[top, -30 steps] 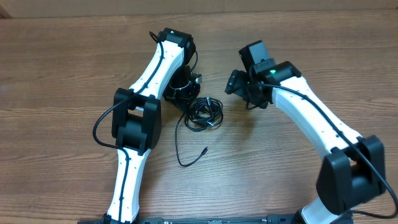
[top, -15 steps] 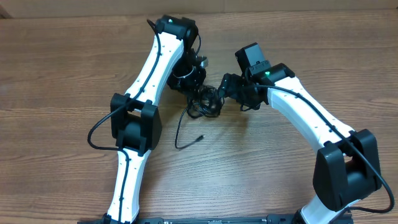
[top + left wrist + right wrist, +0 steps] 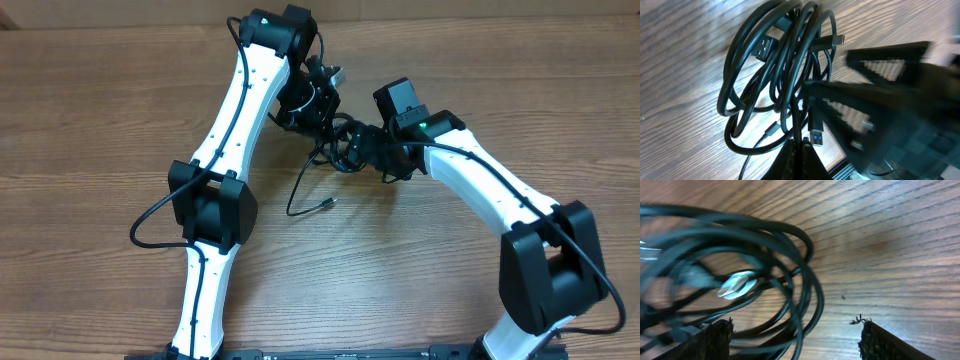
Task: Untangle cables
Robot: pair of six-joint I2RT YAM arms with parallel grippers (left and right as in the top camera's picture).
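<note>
Left end effector (image 3: 801, 152) shut, rising above the bundle at 12 o'clock of the surface (image 3: 100, 150); right end effector (image 3: 797, 340) wide, straddling loops, likely to pull one free.

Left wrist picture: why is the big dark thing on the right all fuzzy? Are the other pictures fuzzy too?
Left wrist view: the cables look sharp, but the dark shape is smeared, probably because it is too close to the lens. Right wrist view: their near loops are soft while the table grain is crisp, and a silver plug glints. Overhead view: evenly lit and sharp.
</note>
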